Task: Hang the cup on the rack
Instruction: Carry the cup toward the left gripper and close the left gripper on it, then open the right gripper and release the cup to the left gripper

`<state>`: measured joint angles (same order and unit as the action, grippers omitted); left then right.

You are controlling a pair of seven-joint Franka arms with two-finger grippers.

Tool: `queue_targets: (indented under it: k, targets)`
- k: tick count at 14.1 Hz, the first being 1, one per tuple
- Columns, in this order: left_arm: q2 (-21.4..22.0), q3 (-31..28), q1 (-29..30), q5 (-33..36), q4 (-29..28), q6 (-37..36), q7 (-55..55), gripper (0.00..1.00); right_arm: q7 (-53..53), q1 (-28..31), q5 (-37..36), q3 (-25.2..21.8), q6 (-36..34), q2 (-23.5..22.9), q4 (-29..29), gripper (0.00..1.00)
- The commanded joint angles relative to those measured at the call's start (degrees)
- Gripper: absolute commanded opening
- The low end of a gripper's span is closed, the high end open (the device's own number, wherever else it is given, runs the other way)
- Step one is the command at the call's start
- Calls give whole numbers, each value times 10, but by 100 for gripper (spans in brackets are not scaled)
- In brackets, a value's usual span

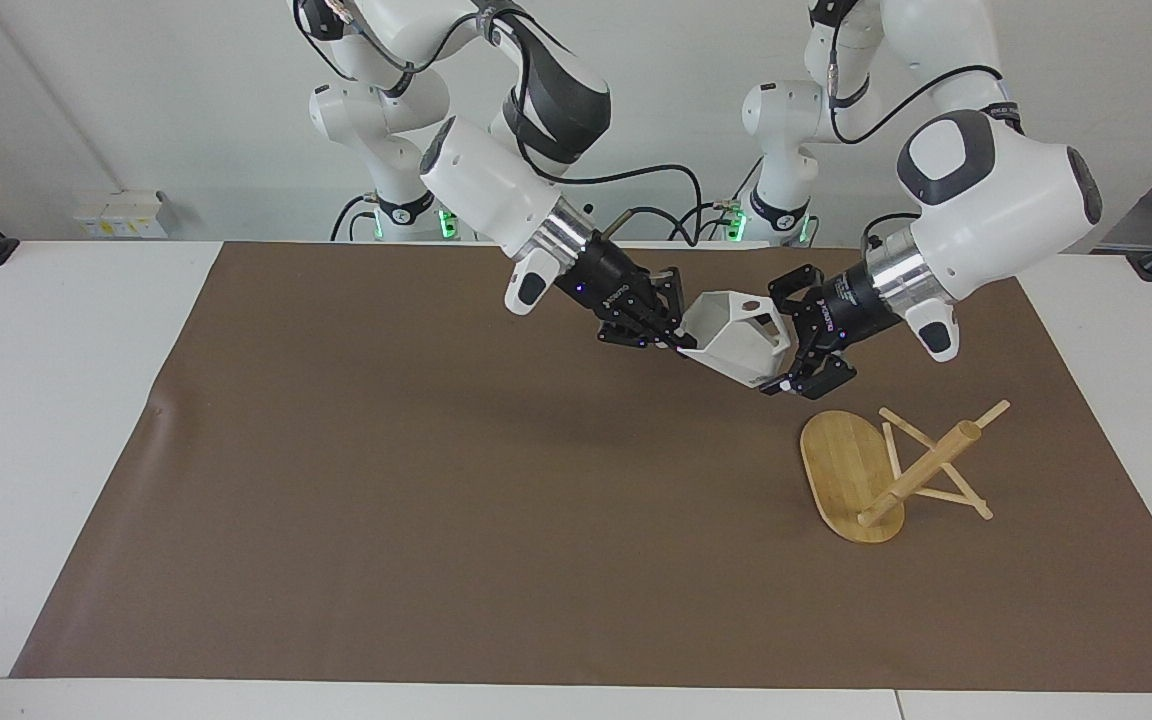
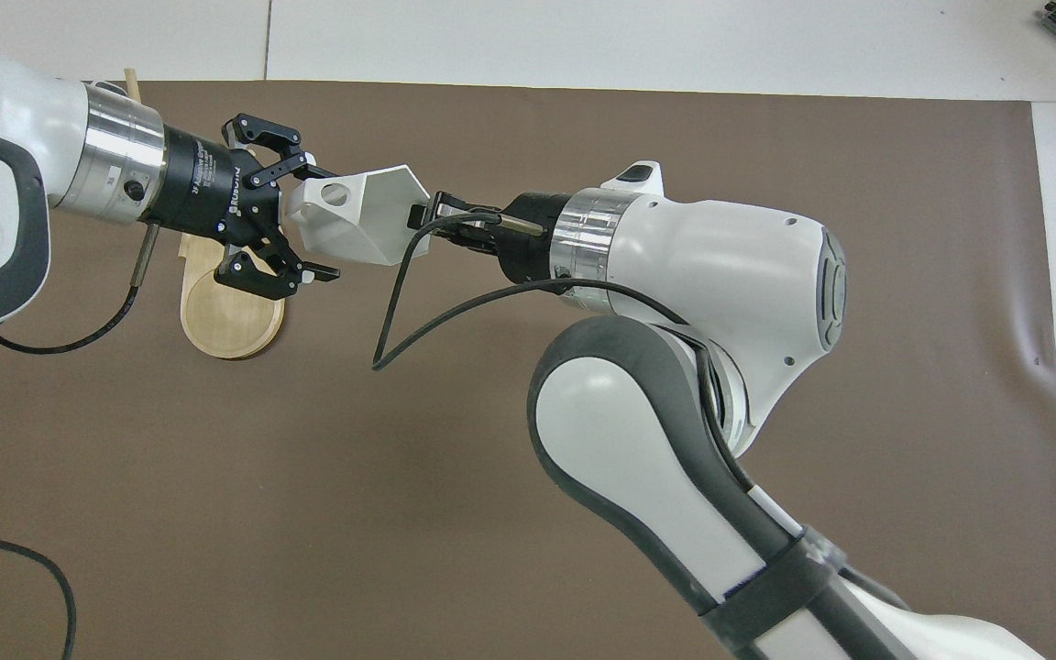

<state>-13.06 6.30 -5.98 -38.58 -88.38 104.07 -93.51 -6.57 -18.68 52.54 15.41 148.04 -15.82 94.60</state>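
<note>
The right gripper (image 1: 674,343) is clamped on the cup's (image 1: 736,338) rim in midair; the left gripper (image 1: 784,340) straddles its handle end, fingers wide apart, over the desk (image 1: 336,450) near the upright rack (image 1: 876,470).

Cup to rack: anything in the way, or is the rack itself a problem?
Nothing lies between them. The cup, held aloft by the right gripper, sits between the left gripper's open jaws. The rack stands upright.

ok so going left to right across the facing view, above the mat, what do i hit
right gripper, shut on the rim of the cup → cup, held up in the air → left gripper, open around the cup's handle end → rack, standing upright on the mat toward the left arm's end of the table
</note>
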Motion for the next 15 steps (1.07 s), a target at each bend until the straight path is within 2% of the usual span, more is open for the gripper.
queue_targets:
  k: [1, 5, 7, 9, 10, 14, 15]
  targets:
    - [17, -5, -11, -11, -25, 15, -7, 100, -11, 0, 10, 4, 6, -6, -10, 0]
    - [19, -5, -9, -11, -28, 10, -8, 100, -11, 0, 10, 4, 6, -7, -11, 0]
    - [20, -6, -9, -11, -28, 9, -7, 48, -11, 0, 10, 4, 6, -7, -10, 0]
    - [20, -6, -9, -11, -28, 9, -7, 4, -11, 1, 10, 4, 6, -7, -11, 0]
    - [20, -6, -8, -11, -27, 8, -7, 0, -11, 0, 10, 4, 6, -7, -11, 0]
    - [22, -7, -3, -11, -26, 7, -7, 0, -15, 1, 7, 4, 6, -7, -11, 0]
    - [24, -8, -2, -10, -26, 6, -7, 0, -15, 0, 5, 4, 6, -6, -11, 17]
